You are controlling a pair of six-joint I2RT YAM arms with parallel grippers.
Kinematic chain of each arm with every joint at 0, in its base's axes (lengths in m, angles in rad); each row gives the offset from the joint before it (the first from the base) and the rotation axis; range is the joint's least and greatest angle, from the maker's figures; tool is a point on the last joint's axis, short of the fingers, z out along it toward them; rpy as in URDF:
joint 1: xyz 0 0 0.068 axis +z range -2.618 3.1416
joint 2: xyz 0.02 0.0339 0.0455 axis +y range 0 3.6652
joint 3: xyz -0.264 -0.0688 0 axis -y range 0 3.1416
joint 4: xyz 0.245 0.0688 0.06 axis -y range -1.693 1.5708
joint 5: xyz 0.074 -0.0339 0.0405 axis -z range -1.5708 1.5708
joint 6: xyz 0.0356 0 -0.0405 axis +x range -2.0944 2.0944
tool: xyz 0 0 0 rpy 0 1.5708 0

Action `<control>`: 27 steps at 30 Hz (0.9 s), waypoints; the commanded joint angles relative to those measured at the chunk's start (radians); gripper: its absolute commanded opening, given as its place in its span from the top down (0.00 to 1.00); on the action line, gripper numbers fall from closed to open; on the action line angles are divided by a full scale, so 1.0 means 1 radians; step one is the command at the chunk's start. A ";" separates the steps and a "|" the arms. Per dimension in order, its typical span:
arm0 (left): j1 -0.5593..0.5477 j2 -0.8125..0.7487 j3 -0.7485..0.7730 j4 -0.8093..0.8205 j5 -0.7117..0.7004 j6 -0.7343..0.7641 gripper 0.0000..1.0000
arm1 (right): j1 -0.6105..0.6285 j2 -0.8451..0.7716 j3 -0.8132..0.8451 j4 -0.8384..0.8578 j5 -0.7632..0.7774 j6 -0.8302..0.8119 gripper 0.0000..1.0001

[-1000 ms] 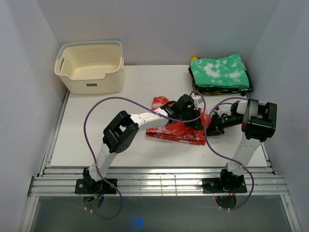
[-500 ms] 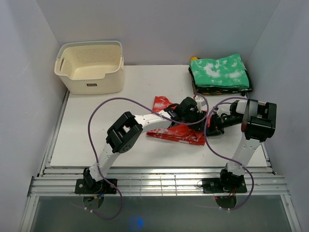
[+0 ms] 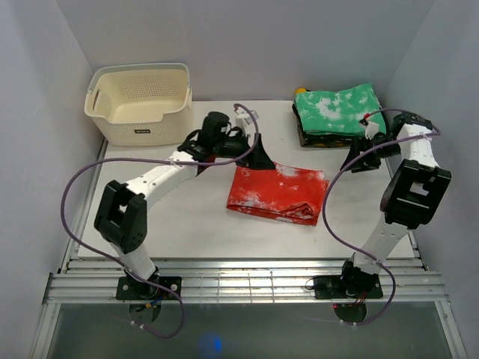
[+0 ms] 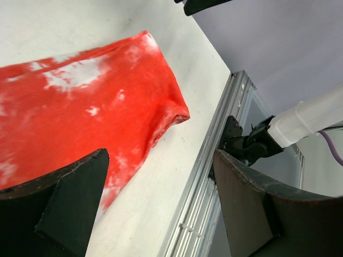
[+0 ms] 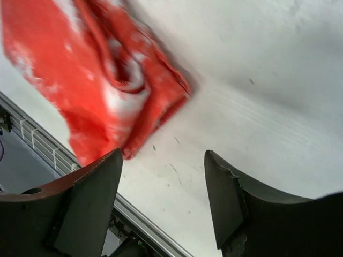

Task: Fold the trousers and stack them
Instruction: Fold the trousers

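Red trousers [image 3: 278, 192] lie folded in the middle of the frame, the left gripper [image 3: 256, 155] and right gripper [image 3: 359, 160] both spread wide and empty, so folding looks done and they still need stacking on the green pile [image 3: 340, 112] at the upper right.

White table [image 3: 187, 217], plain grey walls [image 3: 247, 45], metal rail front [image 3: 247, 288].
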 commanded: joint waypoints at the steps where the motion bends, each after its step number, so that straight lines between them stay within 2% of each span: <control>1: 0.075 -0.064 -0.095 -0.014 0.161 0.093 0.11 | 0.128 -0.029 0.098 -0.152 -0.149 -0.032 0.31; 5: 0.139 -0.041 -0.167 0.046 0.261 0.087 0.22 | 0.296 -0.010 0.053 -0.136 -0.267 0.021 0.33; 7: 0.154 -0.021 -0.209 0.109 0.298 0.054 0.25 | 0.377 0.011 -0.036 -0.128 -0.311 0.012 0.35; 9: 0.164 0.006 -0.238 0.121 0.306 0.052 0.27 | 0.399 0.025 -0.159 -0.128 -0.325 -0.036 0.36; 10: 0.167 0.018 -0.253 0.178 0.315 0.029 0.27 | 0.399 0.043 -0.199 -0.132 -0.325 -0.059 0.36; 13: 0.187 0.084 -0.310 0.254 0.349 -0.035 0.29 | 0.394 0.092 -0.337 -0.120 -0.238 -0.130 0.36; 16: 0.200 0.158 -0.353 0.284 0.356 -0.071 0.31 | 0.376 0.137 -0.412 -0.058 -0.115 -0.107 0.38; 20: 0.234 0.196 -0.413 0.278 0.280 -0.079 0.35 | 0.308 0.212 -0.399 0.012 0.003 -0.093 0.39; 24: 0.254 0.195 -0.465 0.269 0.270 -0.066 0.38 | 0.265 0.252 -0.319 0.018 0.092 -0.099 0.39; 26: 0.254 0.154 -0.485 0.261 0.284 -0.049 0.39 | 0.268 0.235 -0.244 -0.005 0.100 -0.126 0.38; 27: 0.254 0.129 -0.490 0.266 0.310 -0.034 0.38 | 0.268 0.226 -0.206 -0.093 0.067 -0.151 0.37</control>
